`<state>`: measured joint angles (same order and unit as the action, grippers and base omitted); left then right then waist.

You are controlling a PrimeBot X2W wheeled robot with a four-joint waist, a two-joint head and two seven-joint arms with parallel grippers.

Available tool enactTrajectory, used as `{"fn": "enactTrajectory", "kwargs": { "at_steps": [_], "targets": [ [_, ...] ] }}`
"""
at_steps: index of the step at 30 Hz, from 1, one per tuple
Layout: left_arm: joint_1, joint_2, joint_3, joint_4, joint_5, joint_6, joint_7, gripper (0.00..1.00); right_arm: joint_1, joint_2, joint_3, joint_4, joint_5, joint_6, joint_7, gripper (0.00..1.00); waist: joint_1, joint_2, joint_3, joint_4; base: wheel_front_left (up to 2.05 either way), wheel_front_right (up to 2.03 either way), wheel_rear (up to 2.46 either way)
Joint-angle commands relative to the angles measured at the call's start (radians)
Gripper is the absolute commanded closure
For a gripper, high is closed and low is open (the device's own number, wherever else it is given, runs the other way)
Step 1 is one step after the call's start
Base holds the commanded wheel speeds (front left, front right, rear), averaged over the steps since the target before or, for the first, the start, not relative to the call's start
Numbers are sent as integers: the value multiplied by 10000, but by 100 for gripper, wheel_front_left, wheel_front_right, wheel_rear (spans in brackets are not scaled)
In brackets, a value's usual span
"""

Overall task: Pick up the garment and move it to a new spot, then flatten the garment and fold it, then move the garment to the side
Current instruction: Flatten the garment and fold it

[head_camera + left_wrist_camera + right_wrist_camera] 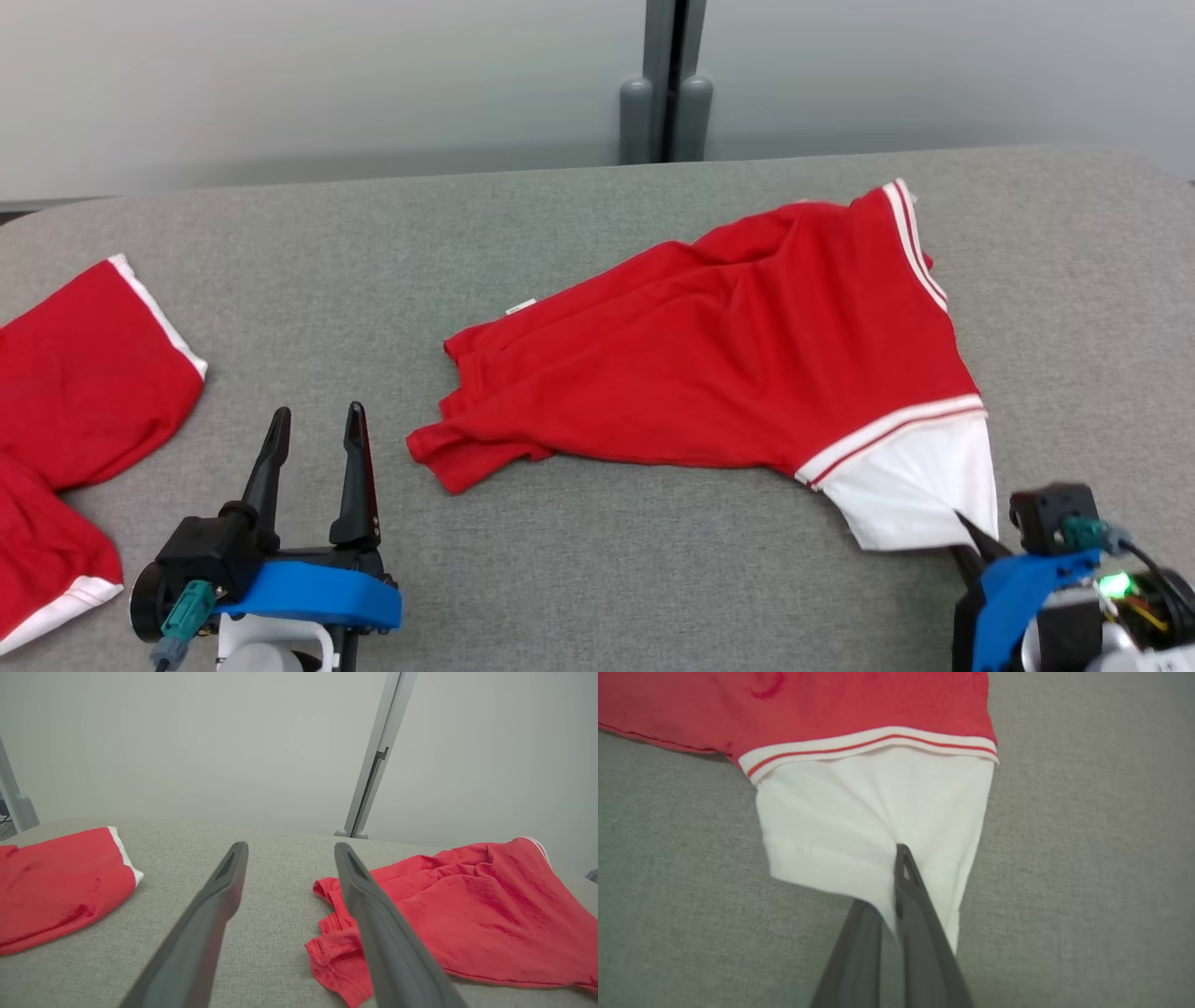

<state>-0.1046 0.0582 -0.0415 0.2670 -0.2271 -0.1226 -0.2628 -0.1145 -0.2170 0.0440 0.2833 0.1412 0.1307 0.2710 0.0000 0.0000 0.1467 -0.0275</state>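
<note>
The red garment (728, 355) lies rumpled on the grey tabletop (597, 579), its white panel pinched in the closed right pincer (963, 527), right of the wide-spread left pincer (317, 420), with a second red garment (84, 373) on that pincer's left.

Between the dark, matt plastic fingers (915, 914) sits soft white cloth of the garment (728, 355), its red part a matt knit. Under them, the table (579, 579) wears coarse grey woven fabric.
</note>
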Motion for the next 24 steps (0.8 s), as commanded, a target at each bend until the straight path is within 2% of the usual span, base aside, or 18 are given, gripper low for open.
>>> {"fn": "enactTrajectory", "kwargs": {
  "at_steps": [1,6,7,12,16,20,24],
  "targets": [
    [62,59,90,-41,-7,62,-31,0,524,180,-168,-525,-122,1,181,100,0,0,-122,-154,0,0,0],
    [171,57,154,-63,77,53,-31,0,1901,709,-895,-2229,-330,1,427,100,0,0,-222,-267,0,0,0],
    [179,54,152,-66,92,50,-31,0,2085,822,-988,-2439,-354,1,384,0,0,0,-243,-281,0,0,0],
    [302,38,128,21,93,36,-31,0,2617,1113,-921,-3335,-122,1,96,0,0,0,-444,-292,0,0,0],
    [352,26,126,67,65,21,-31,0,2669,1254,-943,-4038,503,1,-365,0,0,0,-587,-287,0,0,0],
    [417,18,156,111,48,11,-31,0,2254,1280,-1317,-4504,60,3,-1513,0,0,0,-726,-296,0,0,0],
    [506,-1,183,148,22,19,-31,0,1853,1482,-1563,-4232,-589,3,-2677,0,0,0,-808,-303,0,0,0]
  ]
}}
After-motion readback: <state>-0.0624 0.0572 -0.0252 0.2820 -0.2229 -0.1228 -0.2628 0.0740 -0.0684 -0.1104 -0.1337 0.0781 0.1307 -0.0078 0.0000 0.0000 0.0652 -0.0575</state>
